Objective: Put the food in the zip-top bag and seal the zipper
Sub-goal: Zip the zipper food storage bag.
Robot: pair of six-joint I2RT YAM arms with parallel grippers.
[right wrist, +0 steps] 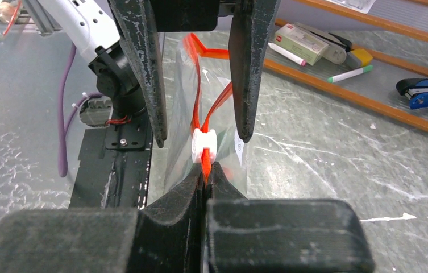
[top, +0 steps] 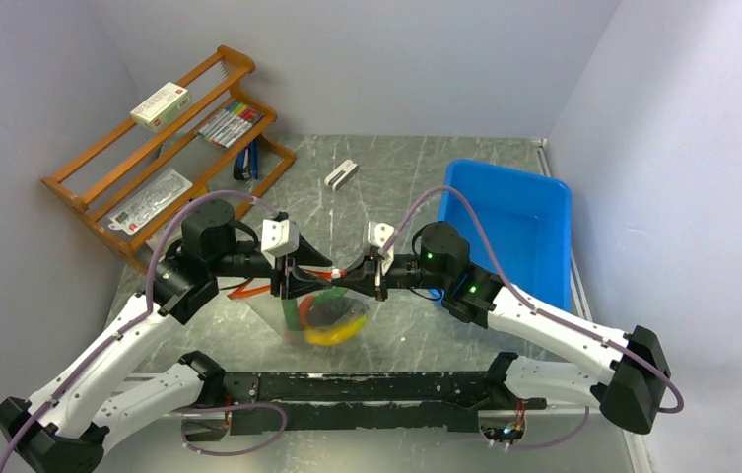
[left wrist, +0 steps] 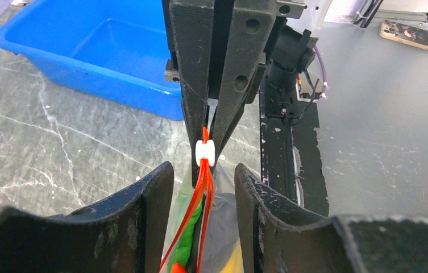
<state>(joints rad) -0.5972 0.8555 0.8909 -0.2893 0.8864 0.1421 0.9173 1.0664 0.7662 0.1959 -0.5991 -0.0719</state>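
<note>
The clear zip-top bag (top: 325, 317) hangs between my two grippers above the table. The food shows through it: a yellow piece (top: 332, 336), a green pod (left wrist: 189, 230), a dark piece and a bit of red-orange. The red-orange zipper (left wrist: 202, 185) runs along the top, its two strips still parted, with a white slider (right wrist: 203, 147) on it. My right gripper (right wrist: 206, 169) is shut on the zipper's end just behind the slider. My left gripper (left wrist: 204, 173) straddles the zipper with its jaws apart, neither finger touching the strips.
A blue bin (top: 509, 222) stands at the right, just behind the right arm. At the back left is a wooden rack (top: 165, 148) with markers, a box and a stapler. A small white object (top: 341, 174) lies on the far table.
</note>
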